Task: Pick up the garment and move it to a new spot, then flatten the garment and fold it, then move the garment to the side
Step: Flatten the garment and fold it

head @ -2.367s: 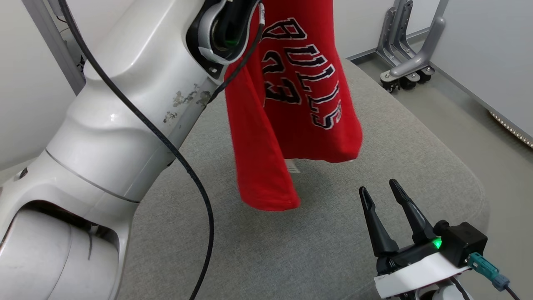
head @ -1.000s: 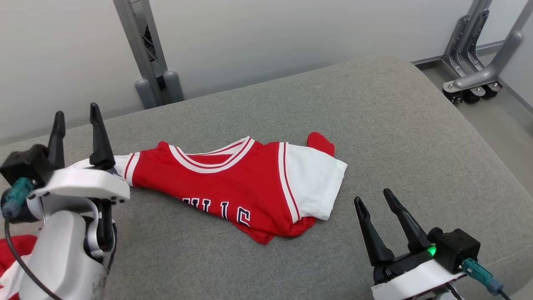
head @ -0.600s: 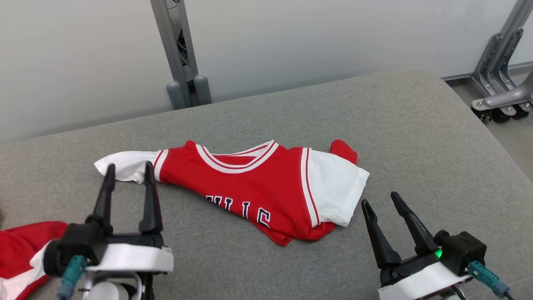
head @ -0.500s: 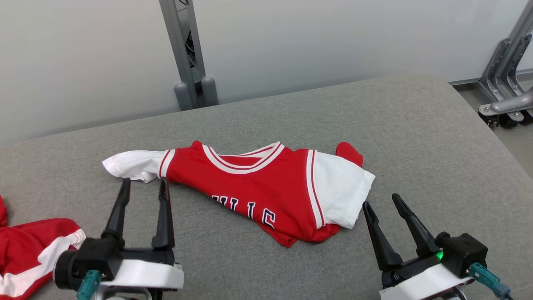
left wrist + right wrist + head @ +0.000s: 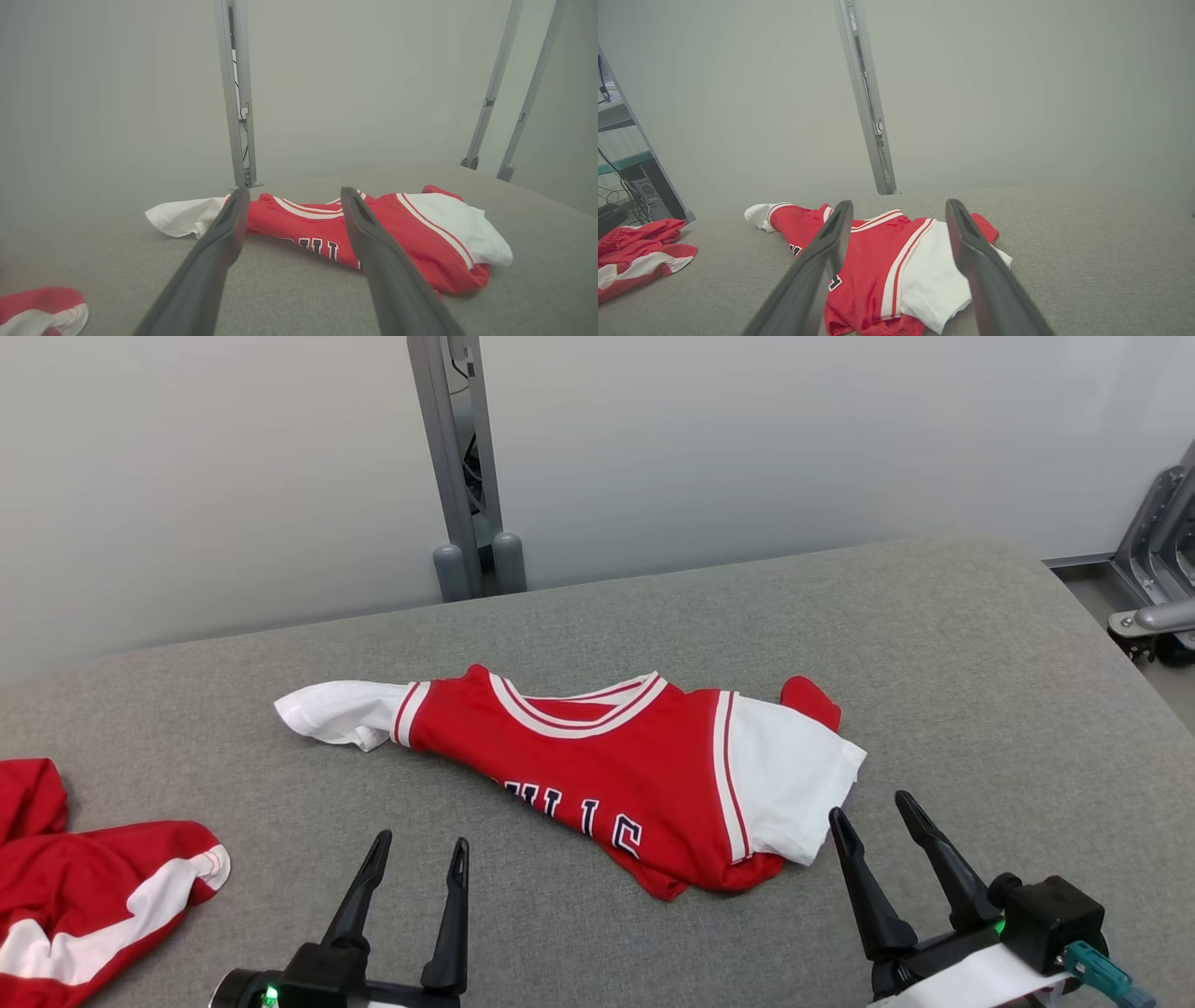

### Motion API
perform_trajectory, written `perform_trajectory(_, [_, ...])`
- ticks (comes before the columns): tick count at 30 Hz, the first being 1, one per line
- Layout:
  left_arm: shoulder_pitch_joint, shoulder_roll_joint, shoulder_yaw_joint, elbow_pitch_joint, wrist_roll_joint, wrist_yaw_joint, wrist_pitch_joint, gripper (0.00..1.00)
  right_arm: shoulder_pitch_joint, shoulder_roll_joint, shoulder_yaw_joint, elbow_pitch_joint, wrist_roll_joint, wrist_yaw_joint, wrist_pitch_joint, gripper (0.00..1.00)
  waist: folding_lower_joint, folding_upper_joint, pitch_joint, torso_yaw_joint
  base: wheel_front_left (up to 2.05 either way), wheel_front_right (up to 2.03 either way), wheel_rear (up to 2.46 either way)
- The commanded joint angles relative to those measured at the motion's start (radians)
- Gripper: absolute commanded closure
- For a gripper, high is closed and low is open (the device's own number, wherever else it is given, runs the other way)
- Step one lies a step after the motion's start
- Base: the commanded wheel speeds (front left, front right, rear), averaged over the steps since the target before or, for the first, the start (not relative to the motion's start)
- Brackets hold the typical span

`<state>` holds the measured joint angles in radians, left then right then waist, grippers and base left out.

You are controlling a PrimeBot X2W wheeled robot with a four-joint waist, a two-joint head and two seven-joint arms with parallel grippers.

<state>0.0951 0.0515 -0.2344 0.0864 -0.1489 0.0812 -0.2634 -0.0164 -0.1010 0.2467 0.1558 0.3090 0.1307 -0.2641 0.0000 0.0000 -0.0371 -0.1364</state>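
I see the red and white jersey (image 5: 607,765) lying crumpled in the middle of the grey padded table (image 5: 934,616). So I judge that the move to a new spot is done; flattening, folding and putting it aside are left. My left gripper (image 5: 421,840) and right gripper (image 5: 868,804) both have their fingers apart and hold nothing. On the chest I can read only "ULLS", partly folded under.

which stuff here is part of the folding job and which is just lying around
In the job: red and white jersey, left gripper, right gripper, grey surface.
Lying about: other red garment at the left, metal post behind, metal stand.
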Motion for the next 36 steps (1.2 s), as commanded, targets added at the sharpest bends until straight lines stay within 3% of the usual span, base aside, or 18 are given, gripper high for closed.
perform_trajectory(1, [0.004, 0.004, 0.002, 0.001, 0.0, 0.006, -0.001, 0.0, 0.006, -0.007, 0.0, 0.004, 0.003, 0.0, -0.001, 0.0, 0.0, 0.0, -0.002, -0.003, 0.0, 0.0, 0.0])
perform_trajectory(21, [-0.005, 0.0, -0.026, 0.025, 0.005, 0.008, -0.001, 0.0, 0.011, -0.015, 0.004, 0.007, 0.012, 0.0, -0.001, 0.0, 0.0, 0.0, -0.004, -0.037, 0.0, 0.0, 0.0])
perform_trajectory(29, [-0.067, 0.001, -0.095, 0.064, -0.03, 0.012, -0.001, 0.0, 0.001, -0.021, -0.014, 0.014, 0.005, 0.0, -0.001, 0.0, 0.0, 0.0, 0.017, -0.08, 0.0, 0.0, 0.0])
perform_trajectory(36, [-0.179, 0.0, -0.196, 0.155, -0.035, 0.023, -0.001, 0.0, -0.02, -0.023, -0.042, 0.021, 0.0, 0.0, -0.001, 0.0, 0.0, 0.0, 0.059, -0.156, 0.0, 0.0, 0.0])
